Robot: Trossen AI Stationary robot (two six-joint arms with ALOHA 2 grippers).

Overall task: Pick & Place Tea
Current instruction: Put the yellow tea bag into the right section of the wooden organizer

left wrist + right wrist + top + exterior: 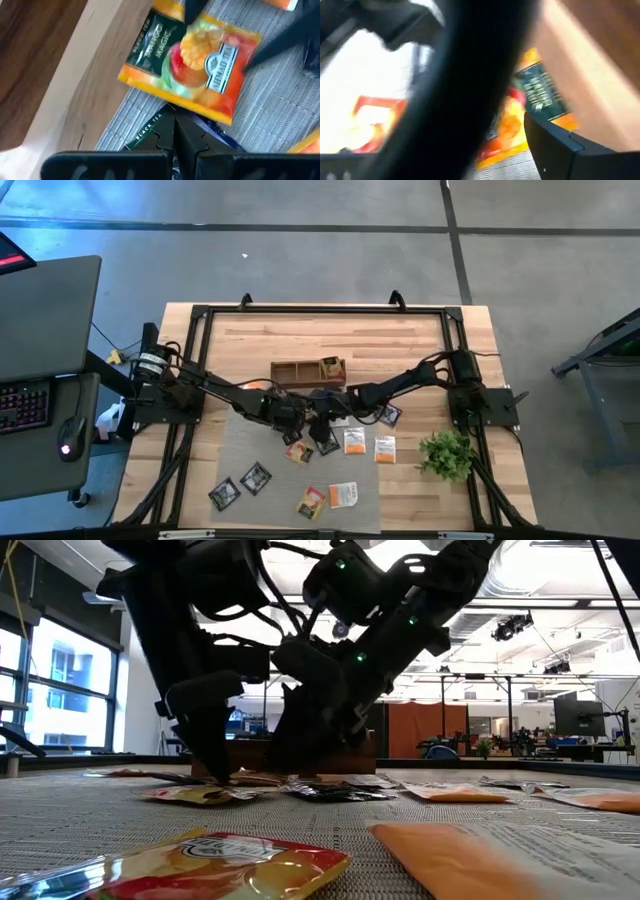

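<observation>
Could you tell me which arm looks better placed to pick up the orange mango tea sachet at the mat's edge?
Probably the right. The left gripper sits shut directly beside the orange mango tea sachet on the grey woven mat. The right gripper's own view is mostly blocked by a dark arm.

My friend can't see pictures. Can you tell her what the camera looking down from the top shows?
Two dark robot arms reach in from the sides and meet over a gray mat on a wooden table. Small tea sachets lie scattered on the mat, behind it stands a wooden box, and a small green plant sits at the right.
</observation>
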